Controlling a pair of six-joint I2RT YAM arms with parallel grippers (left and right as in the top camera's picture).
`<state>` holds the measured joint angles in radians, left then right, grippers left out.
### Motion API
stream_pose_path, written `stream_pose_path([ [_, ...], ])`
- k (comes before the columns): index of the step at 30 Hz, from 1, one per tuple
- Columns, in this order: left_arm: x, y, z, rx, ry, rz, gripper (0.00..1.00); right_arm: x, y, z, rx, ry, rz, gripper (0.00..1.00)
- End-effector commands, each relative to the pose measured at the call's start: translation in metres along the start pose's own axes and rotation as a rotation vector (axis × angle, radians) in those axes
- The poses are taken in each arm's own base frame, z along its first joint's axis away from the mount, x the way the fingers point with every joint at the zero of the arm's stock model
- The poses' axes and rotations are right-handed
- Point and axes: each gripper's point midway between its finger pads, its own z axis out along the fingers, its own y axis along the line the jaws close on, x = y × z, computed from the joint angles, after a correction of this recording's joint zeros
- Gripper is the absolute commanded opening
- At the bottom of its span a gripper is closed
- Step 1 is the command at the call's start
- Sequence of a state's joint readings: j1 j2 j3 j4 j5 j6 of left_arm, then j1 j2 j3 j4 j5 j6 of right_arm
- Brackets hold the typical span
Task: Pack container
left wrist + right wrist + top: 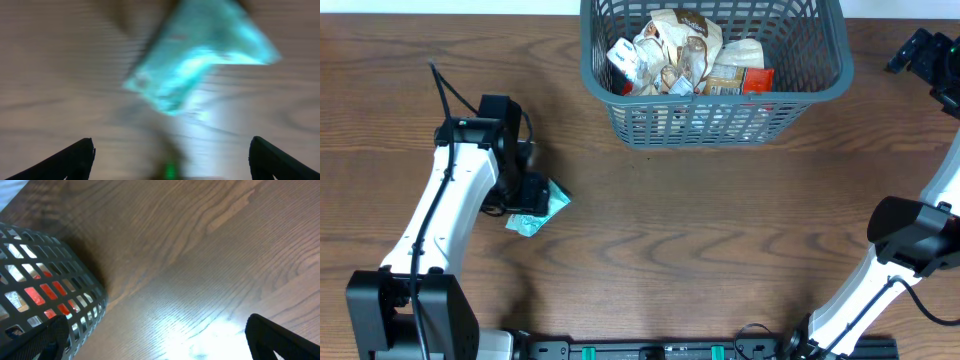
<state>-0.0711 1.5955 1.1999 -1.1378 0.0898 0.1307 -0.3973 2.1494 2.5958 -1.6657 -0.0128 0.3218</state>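
The container (pixel 700 122) stands at the far middle of the surface (pixel 720 230), with several snack packets (pixel 680 50) inside it. One teal packet (pixel 542 212) lies outside, well to its near left, its long axis on a diagonal. The left gripper (pixel 525 190) hangs right over the teal packet, jaws apart and empty. The right gripper (pixel 925 55), also apart and empty, is beside the container's right end, so the left arm is the nearer one.

No text, brand or number can be read. Printing on the packets (pixel 680 45) inside the container (pixel 700 125), at the table's (pixel 720 230) far edge, is too small; the teal packet (pixel 552 202) left of the middle shows only blur.
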Motion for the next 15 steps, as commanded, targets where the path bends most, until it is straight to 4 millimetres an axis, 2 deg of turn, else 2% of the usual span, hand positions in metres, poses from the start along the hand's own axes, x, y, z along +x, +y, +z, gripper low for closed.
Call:
stream_pose_path([
  [1,0.0,-0.03,-0.001,0.179,-0.01,0.124,0.87,0.002,0.003,-0.003,-0.009,0.0,-0.006,0.99],
  [3,0.0,-0.03,0.0,0.177,-0.014,0.151,0.87,0.002,0.003,-0.003,-0.009,0.0,-0.005,0.99],
  [9,-0.011,-0.009,0.012,0.059,-0.054,0.157,0.88,0.002,0.003,-0.003,-0.009,0.0,-0.006,0.99],
  [11,-0.012,-0.007,0.018,0.042,-0.06,0.157,0.91,0.002,0.003,-0.003,-0.009,0.0,-0.005,0.99],
  [15,-0.01,-0.006,0.035,0.039,-0.065,0.156,0.92,0.002,0.003,-0.003,-0.009,0.0,-0.006,0.99],
])
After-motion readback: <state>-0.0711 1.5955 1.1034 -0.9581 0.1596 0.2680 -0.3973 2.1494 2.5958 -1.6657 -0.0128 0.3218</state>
